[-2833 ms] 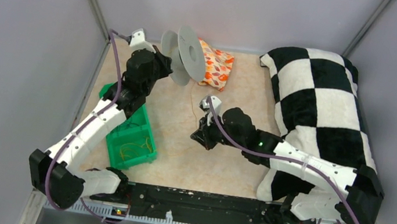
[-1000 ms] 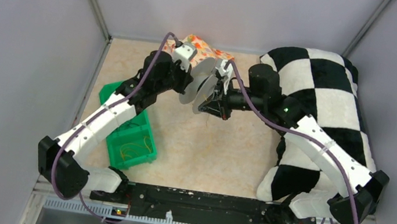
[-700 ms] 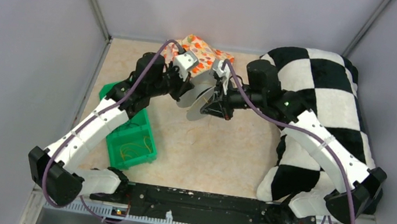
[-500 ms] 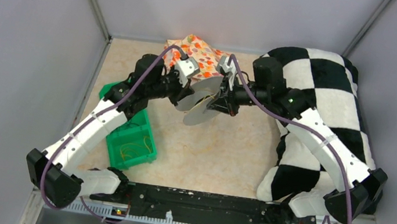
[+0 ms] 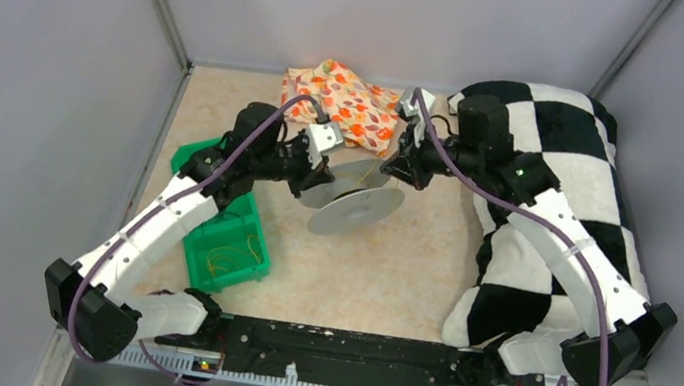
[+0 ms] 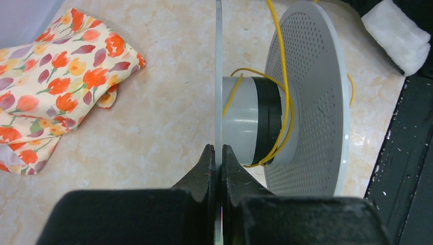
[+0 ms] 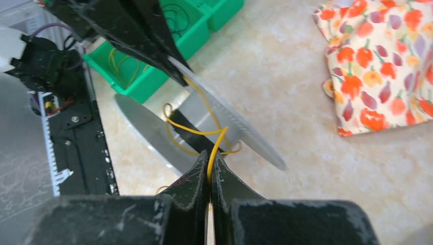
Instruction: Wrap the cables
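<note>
Cable (image 7: 196, 131), thin and yellow like thread, loops loosely around the middle of a grey spool (image 5: 356, 210). The spool hangs tilted above the table (image 5: 388, 270). The left gripper (image 6: 218, 153) has its jaws squeezed tight on the thin edge of one round spool plate. The right gripper (image 7: 209, 161) pinches the cable between closed jaws, just beside the spool. A flowery cloth (image 5: 341, 102) lies behind. A green bin (image 5: 211, 235) on the left holds more yellow strands.
</note>
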Available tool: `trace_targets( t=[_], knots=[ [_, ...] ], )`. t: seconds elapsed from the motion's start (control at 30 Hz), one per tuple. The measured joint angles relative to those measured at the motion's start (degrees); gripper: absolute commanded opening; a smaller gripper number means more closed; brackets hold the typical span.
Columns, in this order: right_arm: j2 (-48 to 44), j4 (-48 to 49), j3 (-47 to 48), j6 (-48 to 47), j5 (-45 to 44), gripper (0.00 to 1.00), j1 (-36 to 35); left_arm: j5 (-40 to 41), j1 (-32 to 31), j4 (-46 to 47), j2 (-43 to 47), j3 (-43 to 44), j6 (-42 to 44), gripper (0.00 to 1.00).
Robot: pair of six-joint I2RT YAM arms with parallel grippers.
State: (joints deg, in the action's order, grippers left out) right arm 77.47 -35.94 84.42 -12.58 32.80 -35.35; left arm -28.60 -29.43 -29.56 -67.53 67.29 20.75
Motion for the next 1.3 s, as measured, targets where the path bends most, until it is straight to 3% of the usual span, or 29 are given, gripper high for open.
trace_targets(
  t=[0.37, 0.47, 0.57, 0.63, 0.83, 1.07, 1.3],
  knots=[
    [-3.3, 1.8, -6.3, 1.4, -12.3, 0.07, 0.8, -2.0, 0.0, -5.8, 3.1, 0.3, 2.9, 0.0],
    [-3.3, 3.3, -8.7, 3.1, -14.6, 0.17, 1.0, -1.8, 0.0, -6.8, 3.7, 0.9, 2.8, 0.0],
    [-3.3, 6.0, -11.9, 5.2, -16.0, 0.42, 1.0, -1.6, 0.0, -7.0, 5.0, 1.6, 2.0, 0.0],
    [-3.3, 8.3, -15.0, 6.8, -16.6, 0.53, 1.1, -1.9, 0.0, -7.5, 5.8, 3.0, 1.4, 0.0],
    [-3.3, 11.9, -22.3, 11.5, -18.6, 0.61, 3.3, -3.0, 0.0, -13.1, 3.7, 13.4, -3.0, 0.0],
    [-4.9, 17.1, -30.0, 18.8, -19.3, 0.81, 8.6, -1.7, 1.1, -14.6, -0.7, 23.6, -12.3, 0.0],
    [-14.6, 25.6, -38.3, 25.2, -20.1, 0.84, 11.5, 3.7, 2.3, -14.2, -2.5, 31.1, -22.4, 0.0]
  ],
)
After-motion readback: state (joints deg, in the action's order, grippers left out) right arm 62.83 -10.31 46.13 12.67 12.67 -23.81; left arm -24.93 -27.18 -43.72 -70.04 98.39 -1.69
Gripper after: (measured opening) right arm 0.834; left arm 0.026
